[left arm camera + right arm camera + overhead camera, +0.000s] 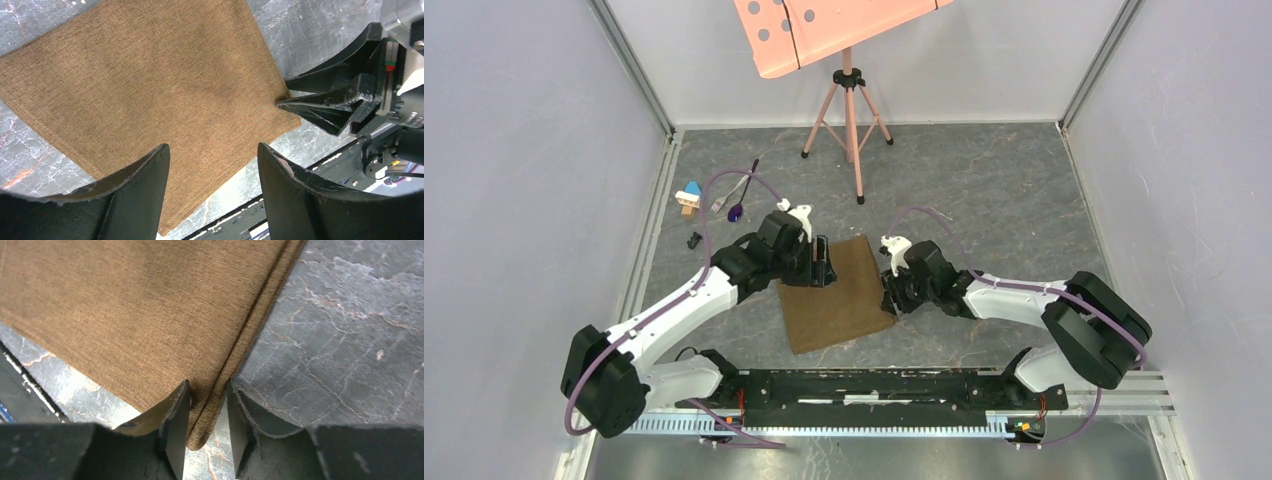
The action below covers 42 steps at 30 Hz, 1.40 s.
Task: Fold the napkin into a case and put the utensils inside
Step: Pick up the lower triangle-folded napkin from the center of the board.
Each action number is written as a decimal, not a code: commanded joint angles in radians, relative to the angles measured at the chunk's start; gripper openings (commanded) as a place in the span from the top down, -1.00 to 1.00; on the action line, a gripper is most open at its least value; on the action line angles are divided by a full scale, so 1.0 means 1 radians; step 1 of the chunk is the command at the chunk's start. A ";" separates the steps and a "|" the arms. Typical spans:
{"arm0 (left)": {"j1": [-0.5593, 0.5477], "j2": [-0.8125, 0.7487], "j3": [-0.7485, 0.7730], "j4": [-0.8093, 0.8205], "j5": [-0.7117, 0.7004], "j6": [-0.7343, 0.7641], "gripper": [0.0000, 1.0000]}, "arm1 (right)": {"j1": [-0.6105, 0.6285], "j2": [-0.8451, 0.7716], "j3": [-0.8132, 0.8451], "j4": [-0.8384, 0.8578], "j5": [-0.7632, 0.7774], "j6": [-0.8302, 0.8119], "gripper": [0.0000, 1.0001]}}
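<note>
One napkin (839, 295), left jaws spread above it, right jaws pinching its doubled edge, spoon (735, 212) seen only overhead

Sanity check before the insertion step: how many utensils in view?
2. A fork and a purple-bowled spoon lie side by side at the far left of the table, beside a toy block. Neither shows in the wrist views.

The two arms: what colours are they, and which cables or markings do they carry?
The left arm and right arm have white links between bulky black joints. A thin purple cable loops along each. The left gripper and right gripper have black wedge-shaped fingers with scuffed edges. A white mount sits on each wrist.
</note>
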 commanded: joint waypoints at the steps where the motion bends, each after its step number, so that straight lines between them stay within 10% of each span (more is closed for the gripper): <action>1: 0.020 -0.070 -0.015 0.026 0.017 -0.035 -0.43 | 0.007 0.036 -0.022 -0.116 0.147 0.000 0.32; 13: 0.150 0.048 -0.036 0.091 0.038 -0.052 -0.25 | -0.003 -0.032 -0.106 -0.134 0.243 0.016 0.98; 21: 0.190 0.124 -0.048 0.159 0.023 -0.066 -0.11 | -0.002 -0.114 -0.097 -0.132 0.132 0.001 0.19; 30: 0.213 0.179 -0.052 0.193 0.044 -0.061 -0.07 | 0.033 -0.159 -0.170 -0.149 0.146 0.004 0.14; 37: 0.231 0.201 -0.060 0.191 0.034 -0.049 0.07 | 0.032 -0.209 -0.151 -0.154 0.213 -0.006 0.59; 42: 0.236 0.209 -0.063 0.197 0.029 -0.057 0.25 | -0.008 -0.163 -0.024 -0.089 0.130 -0.005 0.15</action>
